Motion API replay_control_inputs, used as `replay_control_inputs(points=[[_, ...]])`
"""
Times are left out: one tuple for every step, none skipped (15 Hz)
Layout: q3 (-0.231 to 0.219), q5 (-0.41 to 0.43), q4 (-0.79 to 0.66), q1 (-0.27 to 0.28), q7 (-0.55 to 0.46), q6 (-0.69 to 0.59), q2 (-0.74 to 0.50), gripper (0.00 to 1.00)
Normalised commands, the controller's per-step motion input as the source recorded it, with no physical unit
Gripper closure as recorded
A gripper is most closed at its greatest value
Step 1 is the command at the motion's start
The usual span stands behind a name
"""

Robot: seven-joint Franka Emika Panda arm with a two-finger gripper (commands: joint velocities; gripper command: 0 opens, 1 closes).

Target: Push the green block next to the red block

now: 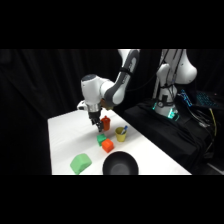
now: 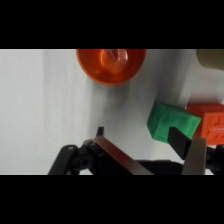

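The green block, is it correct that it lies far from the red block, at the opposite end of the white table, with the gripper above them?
Not correct. In the wrist view the green block lies right beside the red block, apparently touching it. The side view shows the same pair together on the white table, below the gripper.

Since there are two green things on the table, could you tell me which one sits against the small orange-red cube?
The small bright green cube, just below the gripper, sits against the orange-red cube. The larger pale green rounded block lies apart, nearer the table's front edge.
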Motion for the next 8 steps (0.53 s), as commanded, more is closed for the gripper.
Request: replay_control_inputs(points=[[-0.008,-0.035,-0.06,0.060,0.10,-0.38,-0.41,0.00],[0.024,0.006,-0.07,0.045,0.06,-0.41,-0.46,0.00],[0.053,0.072,-0.07,0.034,0.05,-0.47,-0.55,0.00],[0.047,0.095,-0.05,0.045,0.09,-0.53,-0.59,0.00],[0.036,0.100,0.00,0.056,0.12,-0.59,-0.60,0.00],[0.030,0.097,0.03,0.062,0.13,-0.57,-0.58,0.00],[0.019,0.089,0.07,0.069,0.15,-0.57,-0.55,0.00],[0.020,0.110,0.13,0.064,0.14,-0.60,-0.48,0.00]])
